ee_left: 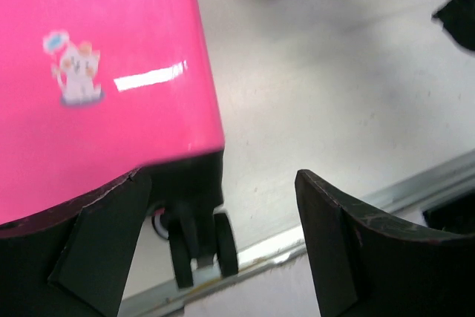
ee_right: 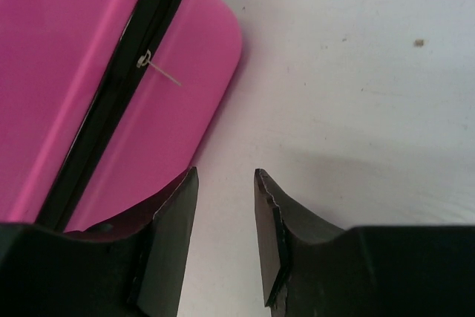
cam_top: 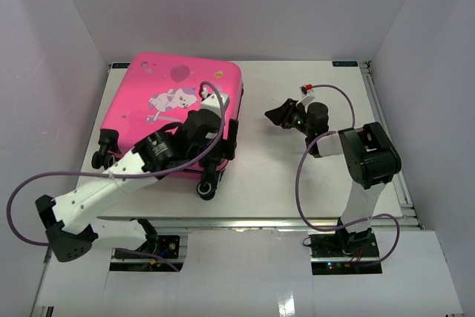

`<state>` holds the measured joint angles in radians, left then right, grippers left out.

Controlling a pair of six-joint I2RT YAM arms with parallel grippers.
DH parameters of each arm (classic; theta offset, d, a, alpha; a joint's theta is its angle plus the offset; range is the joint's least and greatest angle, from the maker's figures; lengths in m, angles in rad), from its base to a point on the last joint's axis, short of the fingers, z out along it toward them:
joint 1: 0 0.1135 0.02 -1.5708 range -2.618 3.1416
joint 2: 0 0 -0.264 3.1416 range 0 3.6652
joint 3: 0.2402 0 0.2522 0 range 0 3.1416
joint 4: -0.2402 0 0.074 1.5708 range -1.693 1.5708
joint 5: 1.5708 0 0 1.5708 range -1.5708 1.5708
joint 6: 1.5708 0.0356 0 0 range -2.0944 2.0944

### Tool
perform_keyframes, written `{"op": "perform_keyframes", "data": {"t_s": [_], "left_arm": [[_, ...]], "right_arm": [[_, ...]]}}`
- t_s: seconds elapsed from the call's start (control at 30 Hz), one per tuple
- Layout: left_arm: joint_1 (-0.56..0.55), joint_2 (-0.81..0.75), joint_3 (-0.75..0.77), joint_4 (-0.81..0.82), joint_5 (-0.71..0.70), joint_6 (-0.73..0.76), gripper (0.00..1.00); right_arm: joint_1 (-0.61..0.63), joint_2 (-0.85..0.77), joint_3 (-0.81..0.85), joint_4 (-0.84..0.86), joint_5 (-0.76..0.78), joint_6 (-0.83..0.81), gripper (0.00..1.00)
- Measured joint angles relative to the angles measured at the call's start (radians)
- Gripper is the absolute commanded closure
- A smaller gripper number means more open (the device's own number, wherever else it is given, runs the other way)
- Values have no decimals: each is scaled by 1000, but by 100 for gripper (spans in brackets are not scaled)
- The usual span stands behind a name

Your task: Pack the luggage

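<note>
Top external view has the pink suitcase [cam_top: 167,105] lying flat and zipped on the table's [cam_top: 297,176] left half, the left gripper [ee_left: 220,177] spread wide at its wheeled corner, probably to steer it, and the right gripper [ee_right: 226,176], narrowed and empty, facing its zipper [ee_right: 111,102] side.

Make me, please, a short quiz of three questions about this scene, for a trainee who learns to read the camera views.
1. True or false: the luggage lies flat on the table, shut, with its printed side up.
2. What does the right gripper hold? A) the zipper pull B) nothing C) a wheel
3. Fill in the missing word: the arm that reaches across the luggage is the ___ arm.

Key: 1 true. 2 B; its fingers are a little apart over the bare table. 3 left; the left gripper is open at the corner of the luggage.
</note>
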<state>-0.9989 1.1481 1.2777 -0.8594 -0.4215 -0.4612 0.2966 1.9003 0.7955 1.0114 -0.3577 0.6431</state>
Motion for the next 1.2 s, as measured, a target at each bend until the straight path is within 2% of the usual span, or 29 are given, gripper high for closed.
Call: {"op": "perform_keyframes", "data": {"t_s": [0.1, 0.13, 0.23, 0.27, 0.3, 0.33, 0.37, 0.5, 0.57, 0.63, 0.7, 0.93, 1.03, 1.2], "left_arm": [[66, 125, 114, 9, 19, 13, 13], [92, 170, 147, 8, 22, 17, 17], [204, 284, 248, -10, 13, 20, 47], [259, 310, 276, -12, 21, 23, 64], [333, 323, 296, -10, 37, 25, 85], [407, 326, 310, -7, 47, 22, 96], [501, 326, 323, -2, 65, 15, 99], [906, 289, 325, 33, 144, 0, 100], [1077, 243, 267, 67, 196, -11, 100], [1201, 192, 196, 80, 229, -22, 100], [1278, 155, 139, 83, 254, -32, 100], [1331, 118, -23, 212, 309, -70, 100], [1336, 181, -23, 271, 307, -71, 100], [1371, 389, 43, 335, 306, -75, 100]], "right_arm": [[0, -44, -23, -66, -18, -22, 53], [0, -57, -29, -89, -24, -31, 54], [1, -88, -35, -168, -35, -57, 58], [1, -94, -36, -191, -37, -63, 58], [1, -97, -38, -209, -41, -68, 58], [2, -100, -41, -225, -45, -72, 59], [6, -101, -46, -240, -50, -74, 59], [28, -115, -83, -293, -57, -87, 60], [46, -127, -100, -328, -57, -100, 61], [63, -137, -107, -360, -54, -116, 61], [75, -145, -108, -384, -52, -133, 61], [78, -166, -146, -416, -30, -170, 61], [81, -166, -175, -410, -28, -177, 61], [99, -162, -158, -424, -14, -203, 62]]}}
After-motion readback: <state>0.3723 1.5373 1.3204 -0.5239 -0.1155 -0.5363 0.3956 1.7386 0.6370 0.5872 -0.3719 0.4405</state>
